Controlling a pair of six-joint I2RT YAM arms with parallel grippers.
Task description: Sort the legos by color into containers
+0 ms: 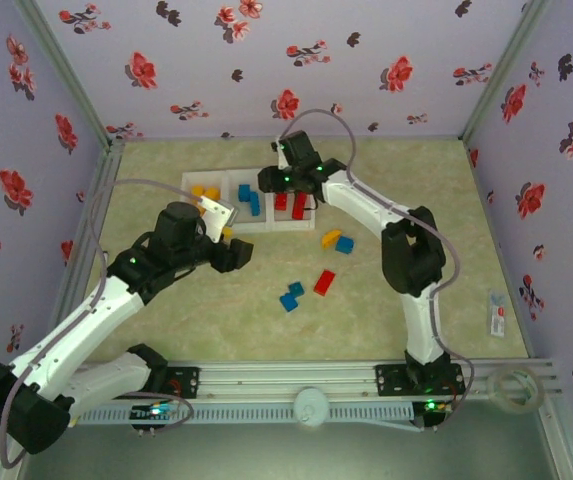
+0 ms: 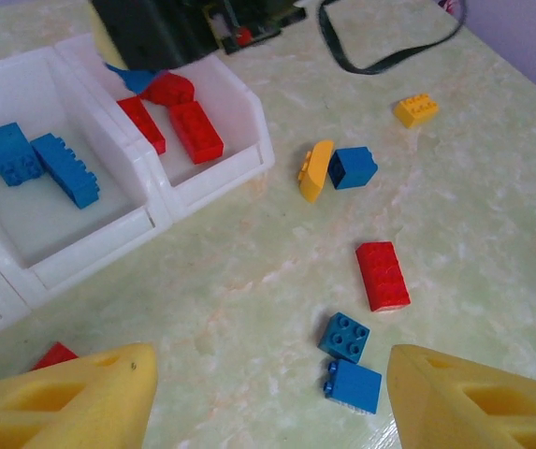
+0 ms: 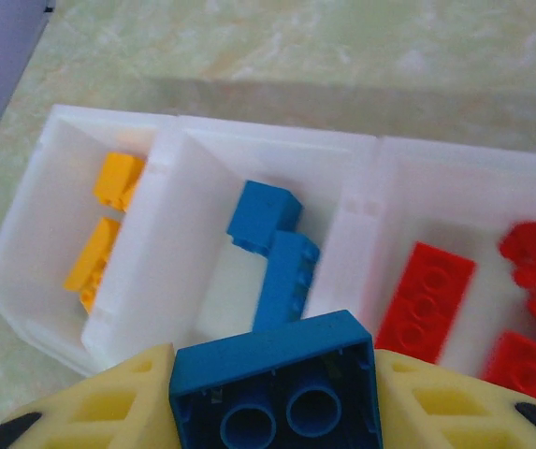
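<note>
Your right jaws grip a blue brick [image 3: 277, 383], and the middle compartment [image 3: 188, 224] holding the other blue bricks [image 3: 282, 267] lies just ahead; your left jaws stand wide, empty.

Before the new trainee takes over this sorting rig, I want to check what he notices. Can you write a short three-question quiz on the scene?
1. True or false: the right gripper holds a red brick.
2. The middle compartment of the tray holds bricks of which color? A yellow, B blue, C red.
3. Fill in: the left gripper, over the table, is ___ and holds nothing.

Key: 1 false, it holds a blue brick. 2 B. 3 open.
</note>
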